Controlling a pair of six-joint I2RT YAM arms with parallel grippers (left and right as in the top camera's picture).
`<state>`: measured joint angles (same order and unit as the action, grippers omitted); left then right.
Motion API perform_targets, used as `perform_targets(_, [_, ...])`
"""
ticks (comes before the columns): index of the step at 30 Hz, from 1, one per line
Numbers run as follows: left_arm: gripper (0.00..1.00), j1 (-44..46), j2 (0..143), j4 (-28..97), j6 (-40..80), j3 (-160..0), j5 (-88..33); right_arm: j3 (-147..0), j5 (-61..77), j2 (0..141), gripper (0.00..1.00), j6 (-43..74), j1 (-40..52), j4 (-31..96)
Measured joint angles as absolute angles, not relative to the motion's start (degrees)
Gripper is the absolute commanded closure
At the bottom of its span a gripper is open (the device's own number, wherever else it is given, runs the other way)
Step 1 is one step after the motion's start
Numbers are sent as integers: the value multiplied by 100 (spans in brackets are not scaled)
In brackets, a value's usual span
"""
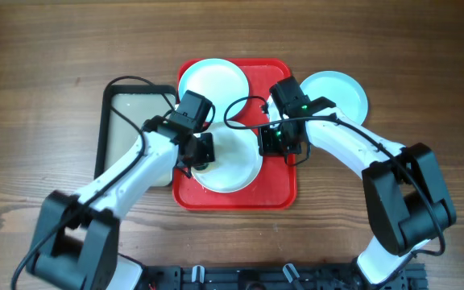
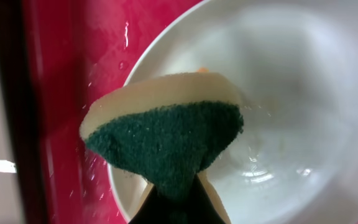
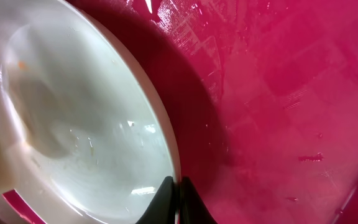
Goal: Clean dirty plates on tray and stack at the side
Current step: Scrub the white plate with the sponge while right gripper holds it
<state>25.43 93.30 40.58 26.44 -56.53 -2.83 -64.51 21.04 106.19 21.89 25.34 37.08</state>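
Note:
Three pale plates show from overhead. One plate [image 1: 213, 83] lies at the back of the red tray [image 1: 284, 181]. A second plate [image 1: 234, 163] sits at the tray's front, between both arms. A third plate [image 1: 338, 90] rests on the table right of the tray. My left gripper [image 1: 202, 153] is shut on a sponge with a green scouring face [image 2: 166, 140], held at that front plate's [image 2: 291, 93] left rim. My right gripper [image 1: 271, 143] is shut on the same plate's right rim [image 3: 166, 140], tilting it above the wet tray [image 3: 278, 93].
A black-rimmed basin of cloudy water [image 1: 131, 121] stands left of the tray, under the left arm. Water drops lie on the tray floor. Cables loop above the tray's middle.

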Motion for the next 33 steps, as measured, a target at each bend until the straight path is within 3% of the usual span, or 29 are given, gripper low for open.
perform_targets(15, [96,2703,10287,3074,2624,-5789,-593,-6420,1900,10632,96,2189,2473,3719])
perform_targets(26, [96,2893,10538,2871,2121,-5787,-2805,-6420,1992,10643,96,2189,2502,3706])
perform_targets(33, [93,2888,9131,3299,1824,-5876,-2250,-6420,2126,10645,96,2189,2523,3675])
